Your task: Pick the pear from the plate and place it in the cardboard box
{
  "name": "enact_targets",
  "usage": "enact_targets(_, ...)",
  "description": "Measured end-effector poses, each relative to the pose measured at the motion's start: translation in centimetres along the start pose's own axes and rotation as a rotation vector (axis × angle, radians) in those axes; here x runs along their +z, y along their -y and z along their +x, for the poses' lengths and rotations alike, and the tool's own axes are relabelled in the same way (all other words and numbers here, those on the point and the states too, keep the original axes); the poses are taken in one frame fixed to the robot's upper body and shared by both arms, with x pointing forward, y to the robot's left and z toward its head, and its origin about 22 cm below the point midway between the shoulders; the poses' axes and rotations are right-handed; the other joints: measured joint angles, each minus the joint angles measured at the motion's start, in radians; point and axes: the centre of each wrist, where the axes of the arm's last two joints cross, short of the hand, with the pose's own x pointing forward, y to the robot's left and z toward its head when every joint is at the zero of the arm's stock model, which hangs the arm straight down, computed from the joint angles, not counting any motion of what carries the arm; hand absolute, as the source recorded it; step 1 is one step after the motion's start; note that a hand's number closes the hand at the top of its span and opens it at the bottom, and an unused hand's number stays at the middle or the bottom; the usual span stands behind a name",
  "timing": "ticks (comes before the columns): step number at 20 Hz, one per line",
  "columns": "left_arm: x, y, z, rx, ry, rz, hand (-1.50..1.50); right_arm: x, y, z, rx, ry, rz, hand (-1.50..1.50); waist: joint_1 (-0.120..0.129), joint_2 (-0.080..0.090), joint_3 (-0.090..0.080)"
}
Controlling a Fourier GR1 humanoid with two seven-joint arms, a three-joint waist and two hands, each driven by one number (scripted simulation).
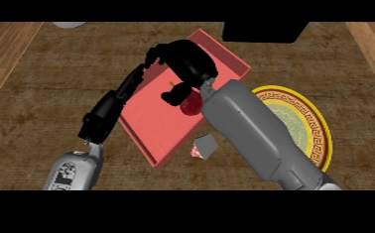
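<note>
While right hand curls over the box, the pear sits under it, on the box floor.
Near: left hand open, straight fingers along box's left wall. Right forearm crosses the plate. Far: right fingers and thumb clear of the red pear.

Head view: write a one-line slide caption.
Right hand is over the pear in the box, plate beside.
</note>
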Motion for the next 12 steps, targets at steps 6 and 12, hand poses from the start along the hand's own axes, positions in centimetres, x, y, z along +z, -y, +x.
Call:
enact_targets(6,0.5,-0.2,-0.3,0.001,-0.008,0.003,0.0,0.1,-0.2,-2.4,-0.227,0.033,-0.075,-1.5,0.003,0.0,0.001)
enact_targets(12,0.2,-0.5,-0.1,-0.002,-0.004,0.009,0.0,0.3,2.2,-4.9,-0.535,0.058,-0.233,-1.5,-0.003,0.002,0.001)
